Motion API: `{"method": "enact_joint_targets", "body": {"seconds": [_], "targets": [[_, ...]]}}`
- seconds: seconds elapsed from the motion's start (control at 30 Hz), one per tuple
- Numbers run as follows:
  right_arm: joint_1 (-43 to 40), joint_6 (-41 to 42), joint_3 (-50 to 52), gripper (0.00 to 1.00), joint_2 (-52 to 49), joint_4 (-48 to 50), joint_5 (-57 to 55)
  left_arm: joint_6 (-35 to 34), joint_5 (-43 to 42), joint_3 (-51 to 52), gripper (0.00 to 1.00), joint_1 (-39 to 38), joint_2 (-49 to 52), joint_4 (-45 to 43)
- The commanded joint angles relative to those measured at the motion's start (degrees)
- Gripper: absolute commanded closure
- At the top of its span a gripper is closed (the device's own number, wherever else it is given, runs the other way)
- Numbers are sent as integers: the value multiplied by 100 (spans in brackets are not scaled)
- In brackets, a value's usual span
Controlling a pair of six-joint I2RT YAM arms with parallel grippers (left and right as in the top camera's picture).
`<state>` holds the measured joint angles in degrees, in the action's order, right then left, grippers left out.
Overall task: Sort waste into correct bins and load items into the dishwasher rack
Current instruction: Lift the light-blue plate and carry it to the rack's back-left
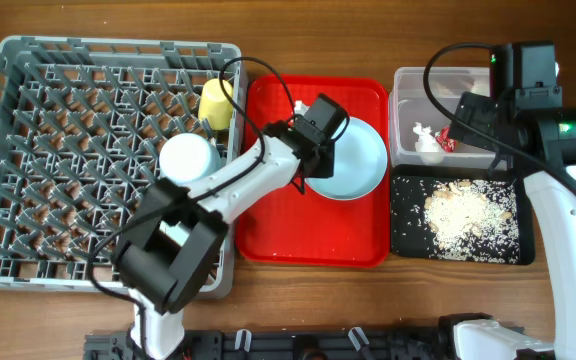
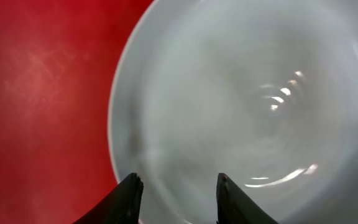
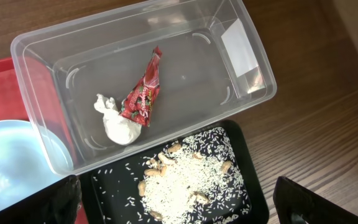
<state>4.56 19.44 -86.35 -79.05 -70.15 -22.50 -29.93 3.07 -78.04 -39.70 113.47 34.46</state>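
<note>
A light blue plate (image 1: 360, 160) (image 2: 241, 93) lies on the red tray (image 1: 308, 230). My left gripper (image 1: 313, 150) (image 2: 178, 186) hovers open over the plate's left rim, one finger by the rim and the other over the inside. The grey dishwasher rack (image 1: 68, 130) holds a yellow cup (image 1: 216, 100) and an upturned pale bowl (image 1: 190, 157). The clear tub (image 3: 36, 81) contains a red wrapper (image 3: 143, 93) and a white tissue (image 3: 117, 124). Rice scraps (image 3: 185, 180) lie in the black tray (image 3: 114, 186). My right gripper (image 3: 179, 208) is wide open above the clear tub, holding nothing.
The clear tub (image 1: 408, 80) and black tray (image 1: 403, 240) stand one behind the other just right of the red tray. The left arm reaches across the rack's right edge. Bare wooden table lies right of the bins.
</note>
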Motion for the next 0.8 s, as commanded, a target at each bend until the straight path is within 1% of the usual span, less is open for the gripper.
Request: {"method": "enact_joint_targets", "body": {"seconds": [0.0, 0.2, 0.3, 0.37, 0.5, 0.6, 0.67, 0.7, 0.73, 0.77], "targets": [[-13, 9, -22, 0, 39, 28, 35, -57, 680, 9, 60, 125, 107, 20], [-13, 7, -22, 0, 39, 31, 35, -52, 782, 17, 61, 369, 122, 234], [-13, 4, -22, 0, 39, 31, 35, -55, 1342, 17, 61, 507, 120, 538], [-13, 7, -22, 0, 39, 31, 35, -55, 1405, 15, 64, 616, 120, 684], [-13, 7, -22, 0, 39, 31, 35, -31, 1178, -52, 69, 682, 44, 807], [-13, 7, -22, 0, 39, 31, 35, -31, 610, -350, 69, 605, -243, 955], [-13, 9, -22, 0, 39, 31, 35, -33, 221, -511, 70, 474, -520, 905], [-13, 7, -22, 0, 39, 31, 35, -31, -116, -555, 73, 254, -817, 691], [-13, 9, -22, 0, 39, 33, 35, -31, -149, -555, 76, 129, -894, 608], [-13, 7, -22, 0, 39, 31, 35, 37, -151, -555, 77, 4, -929, 533]]}}
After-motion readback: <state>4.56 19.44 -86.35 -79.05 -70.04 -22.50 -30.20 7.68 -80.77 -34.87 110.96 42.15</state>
